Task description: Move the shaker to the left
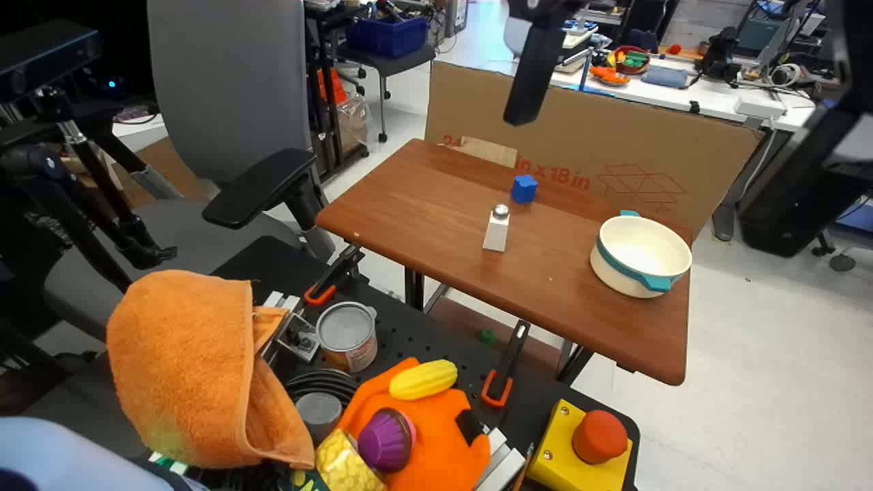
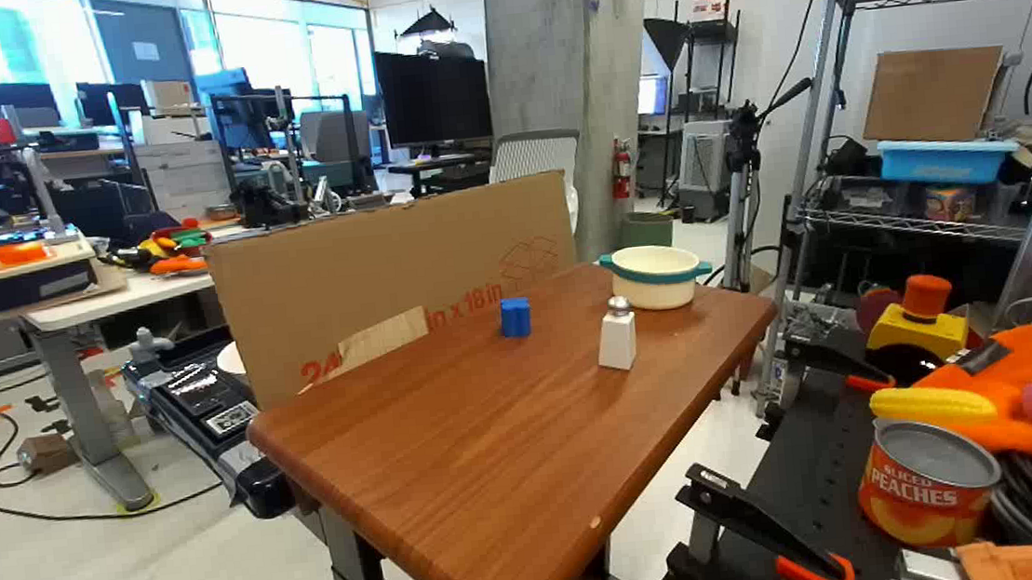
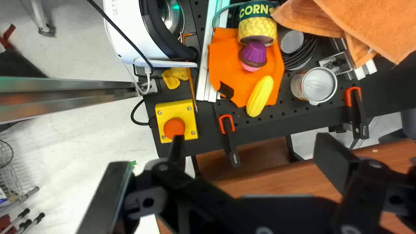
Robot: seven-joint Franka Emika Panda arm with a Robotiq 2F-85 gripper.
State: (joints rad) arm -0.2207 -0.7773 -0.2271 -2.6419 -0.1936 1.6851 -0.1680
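Observation:
The shaker [image 1: 496,233] stands upright on the brown wooden table. It is a small white tapered body with a silvery metal cap, and it also shows in an exterior view [image 2: 617,341]. My gripper [image 1: 644,170] is open and empty, its dark fingers wide apart, high and close to the camera, away from the shaker. In the wrist view the open fingers [image 3: 250,139] are over the table's near edge and the black bench edge. The shaker is out of the wrist view.
A white-and-teal bowl [image 1: 644,249] and a small blue object [image 1: 524,189] stand on the table [image 1: 423,218]. A cardboard panel [image 1: 580,129] stands behind it. The black bench holds clamps, a can [image 3: 318,85], toy corn [image 3: 260,96] and a red-button box [image 3: 191,120].

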